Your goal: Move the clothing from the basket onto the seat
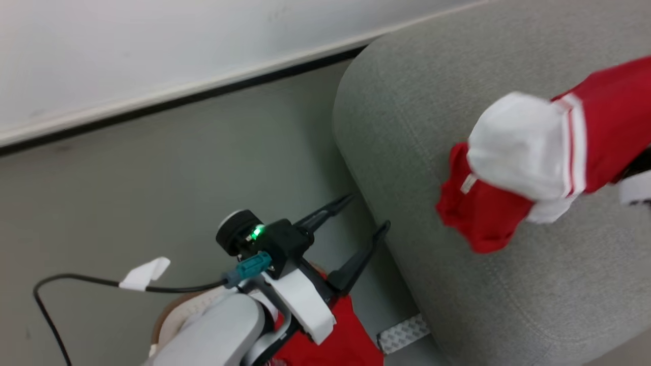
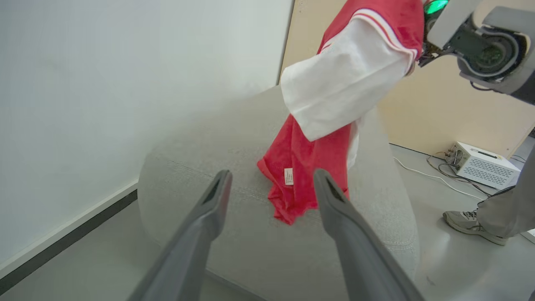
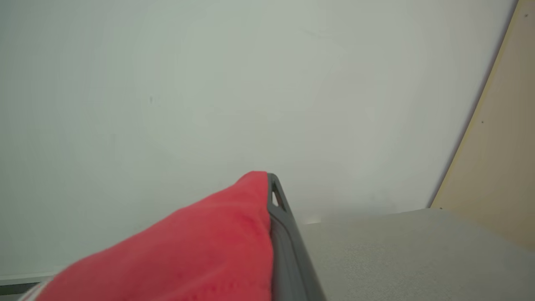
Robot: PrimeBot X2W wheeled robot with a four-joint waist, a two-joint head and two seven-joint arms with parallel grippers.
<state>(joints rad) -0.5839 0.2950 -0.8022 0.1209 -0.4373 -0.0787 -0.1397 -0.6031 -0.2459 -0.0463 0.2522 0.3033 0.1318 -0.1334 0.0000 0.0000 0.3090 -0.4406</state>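
The red-and-white shirt (image 1: 534, 168) hangs over the grey sofa (image 1: 457, 305), its lower folds touching or nearly touching the cushion, with the right gripper (image 3: 269, 184) pressed shut on a bunch of its red cloth. It looks light, soft and limp, so it should sag and drape wherever it is let go, and a pinch on a gathered fold or the thicker striped hem would likely hold better than one thin layer. The left gripper (image 1: 368, 211) is spread wide and empty beside the sofa's edge, above the plain red garment (image 1: 351, 340) lying low under its wrist.
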